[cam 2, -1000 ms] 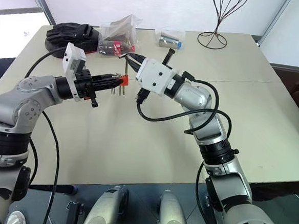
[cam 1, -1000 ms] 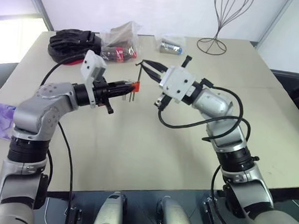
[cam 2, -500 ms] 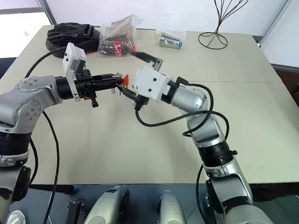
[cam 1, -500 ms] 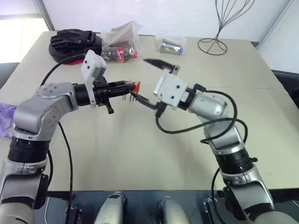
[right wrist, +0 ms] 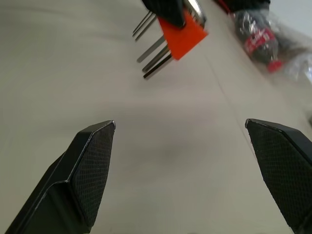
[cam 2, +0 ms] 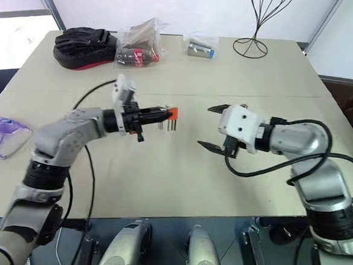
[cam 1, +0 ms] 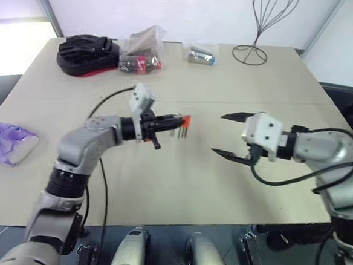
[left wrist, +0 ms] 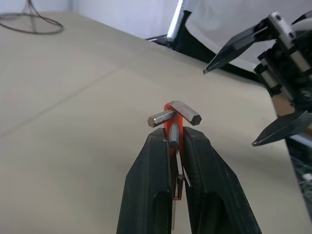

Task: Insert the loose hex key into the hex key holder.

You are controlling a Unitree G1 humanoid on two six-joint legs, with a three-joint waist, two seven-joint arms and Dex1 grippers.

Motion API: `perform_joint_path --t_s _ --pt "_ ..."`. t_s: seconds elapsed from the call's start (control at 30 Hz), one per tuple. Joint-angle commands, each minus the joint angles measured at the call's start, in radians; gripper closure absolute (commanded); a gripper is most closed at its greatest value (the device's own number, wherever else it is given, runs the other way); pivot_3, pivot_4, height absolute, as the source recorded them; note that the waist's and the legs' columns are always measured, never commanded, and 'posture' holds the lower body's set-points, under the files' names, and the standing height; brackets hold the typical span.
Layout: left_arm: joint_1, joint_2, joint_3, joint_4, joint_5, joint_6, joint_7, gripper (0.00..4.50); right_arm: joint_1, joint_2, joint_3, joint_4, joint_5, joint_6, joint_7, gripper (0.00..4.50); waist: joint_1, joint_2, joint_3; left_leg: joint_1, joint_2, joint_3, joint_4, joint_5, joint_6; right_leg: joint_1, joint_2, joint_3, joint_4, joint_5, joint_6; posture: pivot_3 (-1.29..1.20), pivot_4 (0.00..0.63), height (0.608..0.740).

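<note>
So the left gripper [cam 1: 176,118] is clamped tight on the hex key holder [cam 1: 185,119], holding it up above the table [cam 1: 179,181] roughly mid-table, a bit left of centre. The orange block sticks out past the fingertips, and a few grey keys hang down from it. From the left wrist view you can see the holder [left wrist: 174,127] pinched between the two black fingers [left wrist: 151,185], with short key ends poking out on top and a thin rod running down the gap between the fingers. Can't honestly tell which of those is the loose hex key, it's too small to pick out.

The right gripper [cam 1: 229,135] sits off to the right of the holder, well apart from it, fingers spread wide with nothing between them, pointing left toward the block. Its wrist view shows both finger pads [right wrist: 92,170] far apart with bare tabletop between, and the orange holder [right wrist: 183,36] beyond.

Far side of the table: a black pouch [cam 1: 85,46], a clear bag with a bottle [cam 1: 139,54], a small can in plastic [cam 1: 201,54] and a wire stand [cam 1: 256,29]. A purple packet [cam 1: 6,143] lies at the left edge.
</note>
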Motion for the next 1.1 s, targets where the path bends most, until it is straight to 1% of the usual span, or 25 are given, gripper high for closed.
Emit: perform_joint_path --t_s 0.03,0.13,0.3,0.47,0.67,0.73,0.77,0.97,1.0,1.1 --pt "-0.003 -0.085 -0.015 0.032 0.005 -0.019 0.048 4.50 0.035 -0.058 -0.077 -0.058 0.033 0.039 0.015 0.07 0.000 0.000 0.000 0.000 0.000 0.000 0.000 0.000 0.000 0.000 0.000 0.000 0.000 0.000 0.000 0.00 0.150 0.740" --pt "-0.006 -0.220 -0.046 0.120 0.016 -0.026 0.094 4.50 0.072 -0.077 -0.114 -0.097 0.049 0.075 -0.005 0.07 0.002 0.000 0.000 0.000 0.000 0.000 0.001 0.000 0.000 0.000 0.000 0.000 0.000 0.000 0.000 0.00 0.150 0.740" --pt "-0.017 -0.327 -0.088 0.231 0.056 -0.047 0.107 4.50 0.088 -0.078 -0.121 -0.126 0.045 0.098 -0.040 0.07 0.002 0.000 0.000 0.000 -0.002 0.000 0.001 0.000 0.000 0.000 0.000 0.000 0.000 0.000 0.000 0.00 0.150 0.740" --pt "-0.028 -0.383 -0.106 0.354 0.113 -0.074 0.123 4.50 0.102 -0.084 -0.114 -0.135 0.028 0.088 -0.061 0.07 0.002 0.000 0.000 0.000 -0.002 0.000 0.001 0.000 0.000 0.000 0.000 0.000 0.000 0.000 0.000 0.00 0.150 0.740" --pt "-0.038 -0.389 -0.065 0.437 0.144 -0.083 0.165 4.50 0.098 -0.080 -0.103 -0.136 0.025 0.084 -0.072 0.07 0.002 0.000 0.000 0.000 -0.002 0.000 0.001 0.000 0.000 0.000 0.000 0.000 0.000 0.000 0.000 0.00 0.150 0.740" --pt "-0.035 -0.378 -0.059 0.451 0.158 -0.091 0.172 3.59 0.096 -0.080 -0.099 -0.133 0.023 0.078 -0.072 0.00 0.002 0.000 0.000 0.000 -0.002 0.000 0.001 0.000 0.000 0.000 0.000 0.000 0.000 0.000 0.000 0.00 0.150 0.740" --pt "-0.033 -0.373 -0.054 0.453 0.161 -0.092 0.174 3.25 0.095 -0.080 -0.097 -0.131 0.023 0.077 -0.071 0.00 0.000 0.000 0.000 0.000 -0.002 0.000 0.001 0.000 0.000 0.000 0.000 0.000 0.000 0.000 0.000 0.00 0.150 0.740" --pt "-0.033 -0.339 -0.006 0.466 0.178 -0.115 0.211 0.16 0.087 -0.082 -0.088 -0.117 0.018 0.064 -0.063 0.00 0.002 0.000 0.000 0.000 -0.002 -0.001 0.001 0.000 0.000 0.001 0.000 0.000 0.000 0.000 0.000 0.00 0.150 0.740" --pt "-0.031 -0.330 -0.002 0.465 0.183 -0.122 0.212 0.03 0.085 -0.083 -0.087 -0.115 0.018 0.063 -0.062 0.00 0.000 0.000 0.000 0.001 -0.002 -0.001 0.002 0.000 0.000 0.001 0.000 0.000 0.000 0.000 0.000 0.00 0.150 0.740" --pt "-0.035 -0.300 0.011 0.459 0.199 -0.164 0.212 0.03 0.078 -0.085 -0.084 -0.104 0.019 0.056 -0.058 0.00 -0.002 0.000 0.000 0.002 -0.002 -0.001 0.001 0.000 0.000 0.002 0.000 0.001 0.000 0.000 0.000 0.00 0.150 0.740"
